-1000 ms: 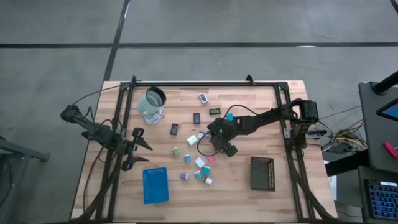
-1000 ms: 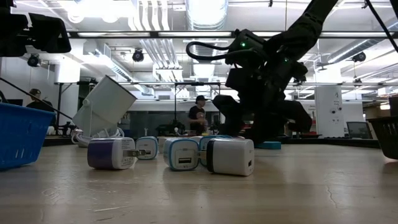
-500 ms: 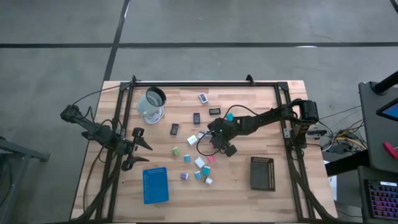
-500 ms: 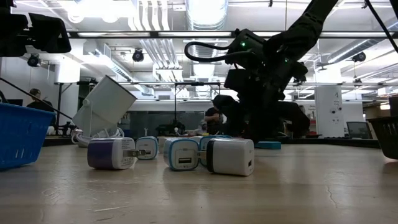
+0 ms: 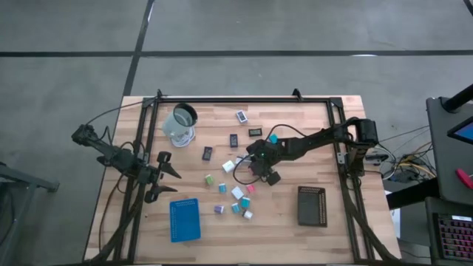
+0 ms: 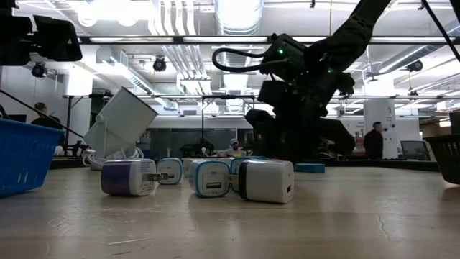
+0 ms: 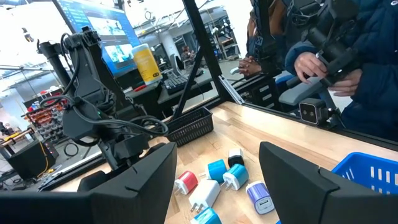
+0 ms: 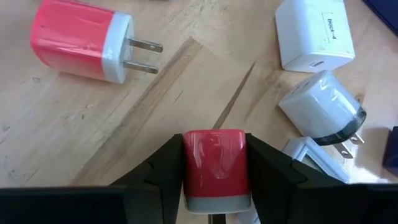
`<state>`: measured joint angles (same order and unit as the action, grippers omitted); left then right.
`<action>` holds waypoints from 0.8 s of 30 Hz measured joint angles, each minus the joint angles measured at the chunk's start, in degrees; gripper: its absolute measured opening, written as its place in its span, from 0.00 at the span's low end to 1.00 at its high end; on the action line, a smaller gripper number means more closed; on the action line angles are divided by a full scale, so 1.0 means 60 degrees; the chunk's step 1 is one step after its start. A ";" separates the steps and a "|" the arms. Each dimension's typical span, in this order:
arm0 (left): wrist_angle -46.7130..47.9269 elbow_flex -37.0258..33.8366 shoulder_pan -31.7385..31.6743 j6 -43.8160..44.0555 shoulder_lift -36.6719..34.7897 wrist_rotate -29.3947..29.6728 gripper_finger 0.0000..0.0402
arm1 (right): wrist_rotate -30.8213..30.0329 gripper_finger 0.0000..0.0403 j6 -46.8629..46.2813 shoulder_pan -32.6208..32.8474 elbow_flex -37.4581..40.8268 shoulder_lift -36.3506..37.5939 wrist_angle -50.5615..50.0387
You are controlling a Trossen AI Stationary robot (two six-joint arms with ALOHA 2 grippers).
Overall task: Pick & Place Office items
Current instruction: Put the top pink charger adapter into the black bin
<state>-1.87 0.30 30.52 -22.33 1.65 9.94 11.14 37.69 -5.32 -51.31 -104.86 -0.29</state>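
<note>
Both right end effector (image 8: 215, 186) fingers have closed on red charger (image 8: 215, 163).

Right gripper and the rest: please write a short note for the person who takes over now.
Right gripper: shut on a red charger, low at mid-table.
Left gripper: open, empty, waiting at the table's left edge.
Other chargers lie loose mid-table; flat dark pieces lie nearer the cup.
Blue tray and black tray: nothing visible inside.
Left: nearly all of the sorting.
</note>
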 joint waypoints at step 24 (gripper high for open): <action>0.0000 0.0000 0.0000 0.0000 0.0000 -0.0005 0.58 | -0.0137 0.35 -0.0300 0.0004 0.0000 0.0263 0.0216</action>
<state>-1.87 0.30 30.52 -22.33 1.65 9.91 10.31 35.89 -5.30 -51.31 -103.28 1.01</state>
